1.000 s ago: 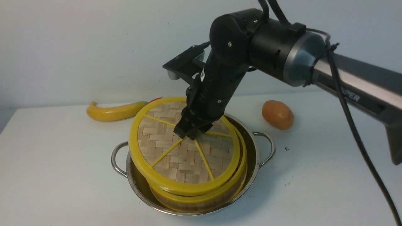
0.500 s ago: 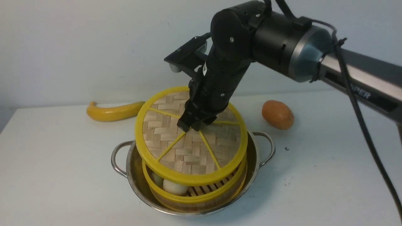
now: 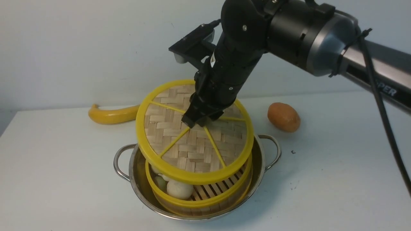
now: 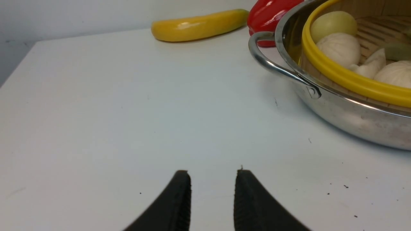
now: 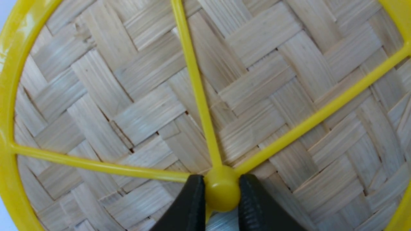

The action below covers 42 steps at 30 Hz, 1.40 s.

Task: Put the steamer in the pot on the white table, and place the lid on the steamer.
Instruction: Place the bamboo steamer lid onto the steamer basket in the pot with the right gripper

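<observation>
The steamer (image 3: 205,200) sits inside the steel pot (image 3: 263,154) on the white table (image 3: 64,179), with pale buns showing at its front left; it also shows in the left wrist view (image 4: 346,77), inside the pot (image 4: 337,109). My right gripper (image 3: 199,123) is shut on the centre knob (image 5: 222,188) of the woven lid (image 3: 179,141) and holds the lid tilted above the steamer, clear of its rim. My left gripper (image 4: 212,175) is out of the front view; its jaws stand a little apart and empty, low over the table (image 4: 96,128) beside the pot.
A yellow banana (image 3: 110,115) lies behind the pot to the left, with a red pepper (image 4: 273,12) next to it. A brown potato (image 3: 284,117) lies at the back right. The right arm (image 3: 289,35) reaches over from the right.
My right gripper has risen with the lid. The lid was lying askew on the steamer; it now hangs tilted above it, and the buns show beneath.
</observation>
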Motion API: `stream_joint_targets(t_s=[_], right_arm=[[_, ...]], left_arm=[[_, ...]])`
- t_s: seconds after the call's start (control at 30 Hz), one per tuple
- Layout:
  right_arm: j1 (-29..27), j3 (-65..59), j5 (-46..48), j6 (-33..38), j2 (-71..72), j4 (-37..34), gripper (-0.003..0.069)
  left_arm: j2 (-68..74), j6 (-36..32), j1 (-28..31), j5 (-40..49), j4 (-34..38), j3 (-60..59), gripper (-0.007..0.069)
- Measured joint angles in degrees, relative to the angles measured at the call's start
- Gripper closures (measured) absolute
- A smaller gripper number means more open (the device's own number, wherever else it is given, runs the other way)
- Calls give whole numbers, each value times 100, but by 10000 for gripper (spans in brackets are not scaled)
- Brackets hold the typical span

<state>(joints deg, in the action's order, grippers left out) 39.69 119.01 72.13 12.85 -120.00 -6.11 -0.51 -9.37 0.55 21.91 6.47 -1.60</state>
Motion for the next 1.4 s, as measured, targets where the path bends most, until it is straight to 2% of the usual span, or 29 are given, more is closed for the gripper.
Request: stream_joint_targets(t_s=[0.57,1.4], right_arm=[[0,-430,21,-39,134,132,542],[6,-292,0,346,-386,-235,543]], left_arm=[[0,0,0,0,0,0,427],[0,0,0,0,0,0,414]])
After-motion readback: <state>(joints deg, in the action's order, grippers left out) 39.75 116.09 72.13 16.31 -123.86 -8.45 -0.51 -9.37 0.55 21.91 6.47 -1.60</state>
